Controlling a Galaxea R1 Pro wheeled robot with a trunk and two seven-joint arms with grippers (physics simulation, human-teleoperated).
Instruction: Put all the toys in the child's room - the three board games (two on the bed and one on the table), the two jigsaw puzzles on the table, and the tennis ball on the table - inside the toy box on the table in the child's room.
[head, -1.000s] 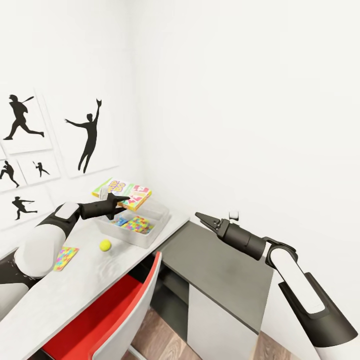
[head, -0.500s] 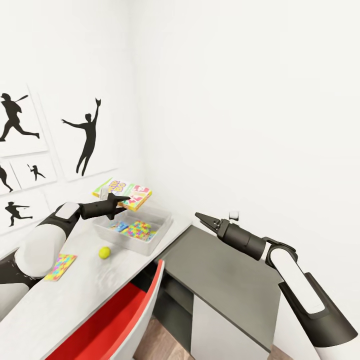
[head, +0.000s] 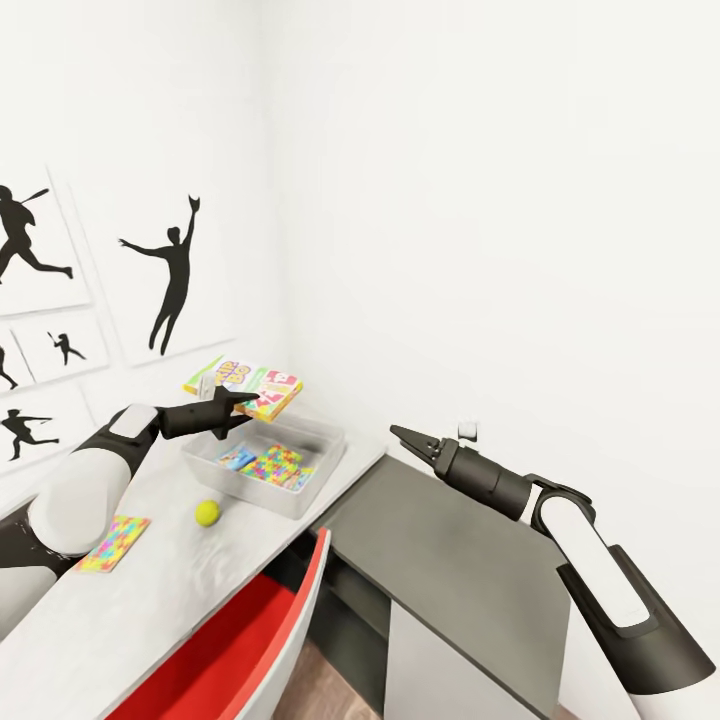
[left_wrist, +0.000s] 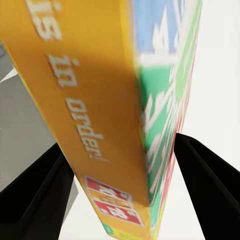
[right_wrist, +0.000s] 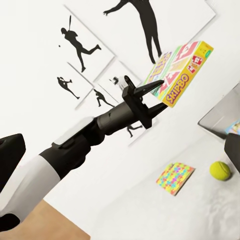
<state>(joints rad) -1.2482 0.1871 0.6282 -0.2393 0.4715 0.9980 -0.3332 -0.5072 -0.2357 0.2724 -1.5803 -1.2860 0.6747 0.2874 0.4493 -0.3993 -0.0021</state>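
Note:
My left gripper (head: 232, 404) is shut on the edge of the Skip-Bo board game (head: 245, 384), holding it in the air over the far-left rim of the light grey toy box (head: 322, 446). In the left wrist view the board game (left_wrist: 100, 100) sits between both black fingers (left_wrist: 40, 192). Inside the toy box lie a mosaic jigsaw puzzle (head: 276, 466) and a small blue box (head: 237, 457). The tennis ball (head: 208, 512) and a second jigsaw puzzle (head: 113, 541) rest on the table (head: 150, 600). My right gripper (head: 399, 433) is open and empty over the dark unit.
A lower dark grey unit (head: 450, 560) with a white panel adjoins the table on the right. A red and white chair (head: 230, 640) stands below the table's front edge. Sports-silhouette pictures (head: 170, 285) hang on the left wall, and a white wall is close behind.
The whole view has shifted, so the table, toy box and wall pictures have slid in the picture. Both arms keep their pose and the Skip-Bo game stays held.

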